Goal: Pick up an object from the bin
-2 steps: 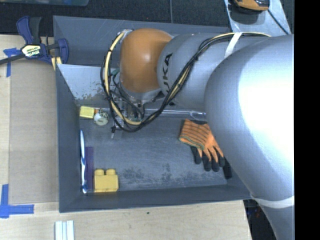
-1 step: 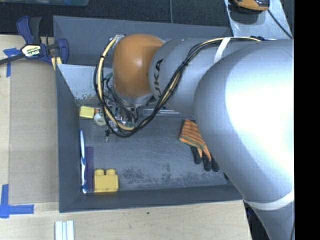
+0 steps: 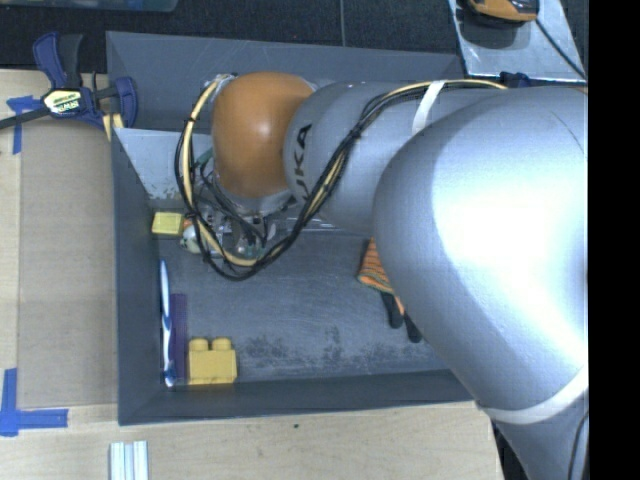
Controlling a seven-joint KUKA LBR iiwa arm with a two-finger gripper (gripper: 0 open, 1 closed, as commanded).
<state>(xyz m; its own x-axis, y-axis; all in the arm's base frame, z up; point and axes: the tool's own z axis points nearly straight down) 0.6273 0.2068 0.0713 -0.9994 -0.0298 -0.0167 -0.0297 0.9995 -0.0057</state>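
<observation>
A small yellow block (image 3: 167, 225) lies on the bin floor near the left wall, in the upper half of the bin (image 3: 300, 353). Just to its right is the gripper (image 3: 230, 234), lowered to the floor beneath the arm's orange cover (image 3: 255, 133) and ringed by yellow and black cables (image 3: 188, 158). Whether it is open or closed, or has hold of anything, cannot be told, as the cover and wiring hide it. Further down the left wall lies a thin blue-and-white stick (image 3: 166, 318), with a larger yellow studded brick (image 3: 211, 362) beside its lower end. Well apart to the right, an orange-and-black work glove pokes out from under the arm (image 3: 480, 238).
</observation>
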